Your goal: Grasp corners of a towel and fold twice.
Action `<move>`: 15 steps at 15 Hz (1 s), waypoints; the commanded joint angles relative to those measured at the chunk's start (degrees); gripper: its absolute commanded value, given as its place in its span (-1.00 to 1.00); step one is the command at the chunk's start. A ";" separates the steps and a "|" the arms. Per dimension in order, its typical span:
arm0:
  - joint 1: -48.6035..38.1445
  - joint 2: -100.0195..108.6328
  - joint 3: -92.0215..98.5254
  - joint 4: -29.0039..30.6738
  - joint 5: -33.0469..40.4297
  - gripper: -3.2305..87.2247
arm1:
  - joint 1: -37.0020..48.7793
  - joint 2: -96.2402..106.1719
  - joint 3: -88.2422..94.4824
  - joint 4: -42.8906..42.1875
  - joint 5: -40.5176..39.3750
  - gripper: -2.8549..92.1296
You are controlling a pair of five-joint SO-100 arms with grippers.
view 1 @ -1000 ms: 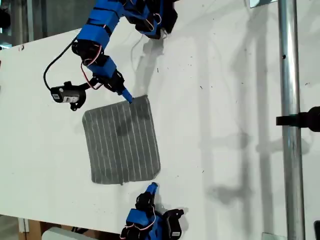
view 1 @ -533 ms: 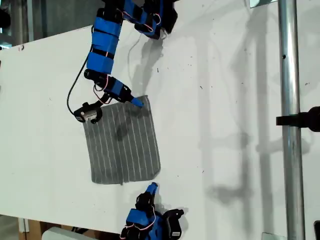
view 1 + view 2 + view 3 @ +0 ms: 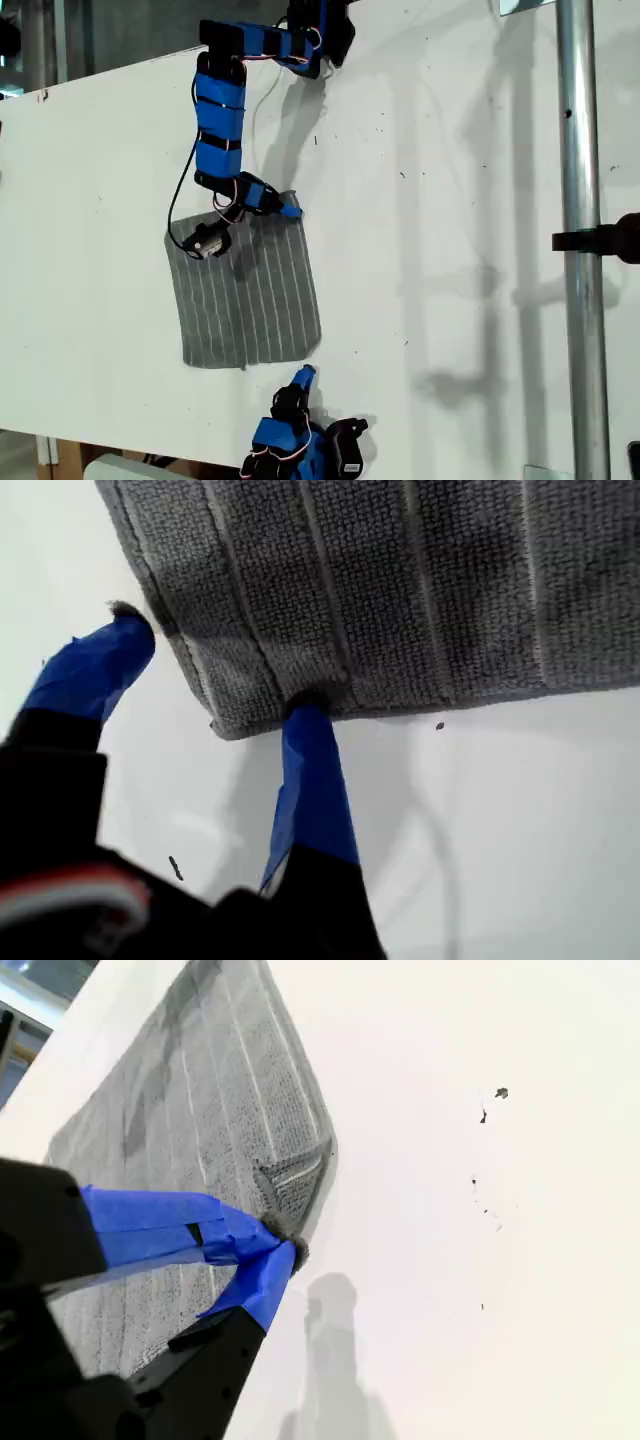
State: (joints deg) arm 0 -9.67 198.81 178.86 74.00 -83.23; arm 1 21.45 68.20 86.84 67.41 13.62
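The soft dark-grey towel with thin pale stripes (image 3: 245,290) lies flat and unfolded on the white tabletop (image 3: 450,300), towards the exterior view's left. Neither of the 2 folds has begun.

The second end effector (image 3: 290,212), on the blue arm reaching down from the exterior view's top, is at the towel's upper corner on the exterior view's right. In the second wrist view its blue-taped jaws are pressed together (image 3: 285,1250) on the cloth's edge, with grey fluff at the tips. The bite looks thin.

The first end effector (image 3: 303,375) sits at the exterior view's bottom edge, just beside the towel's lower corner (image 3: 316,345). Its jaws stand wide apart (image 3: 215,670) and hold nothing. One finger touches the hem beside that corner (image 3: 228,725); the other is off to the side of it.

The main risk is a lopsided lift. If the second end effector rises while the first is not yet gripping, the cloth would probably drag and twist, and the shallow pinch could slip off the pile. The first could also close on tabletop alone, since its finger seems to meet the hem without passing under it.

A vertical metal pole (image 3: 580,200) with a black clamp (image 3: 600,240) stands well apart on the exterior view's right. Only the arm and its black cable (image 3: 178,215) lie over the cloth where the fold would travel.
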 commanded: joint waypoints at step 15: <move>-6.42 -36.30 -33.84 -5.36 6.33 -1.00 | -1.23 -4.31 -5.98 -4.04 0.70 -0.94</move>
State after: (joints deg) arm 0 -14.33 173.23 155.65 69.61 -79.89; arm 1 21.09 63.19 82.53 64.51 13.71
